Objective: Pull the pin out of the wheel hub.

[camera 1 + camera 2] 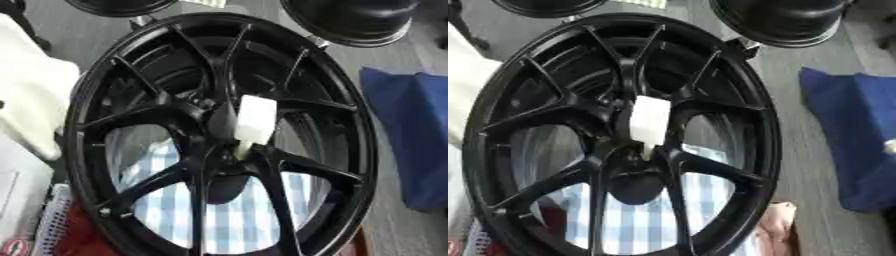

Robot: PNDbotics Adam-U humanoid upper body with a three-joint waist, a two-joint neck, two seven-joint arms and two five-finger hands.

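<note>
A large black multi-spoke wheel stands tilted and fills most of both views. At its middle is the hub, where the spokes meet. A white pin with a broad blocky head sticks out of the hub, and its narrower lower end sits in the hub. The same pin shows just left of centre in the right eye view. Neither of my hands appears in either view, and nothing touches the pin.
A blue-and-white checked cloth shows through the spokes. A blue cloth lies at the right and a white cloth at the left. Two black round objects stand behind the wheel. A white basket is at lower left.
</note>
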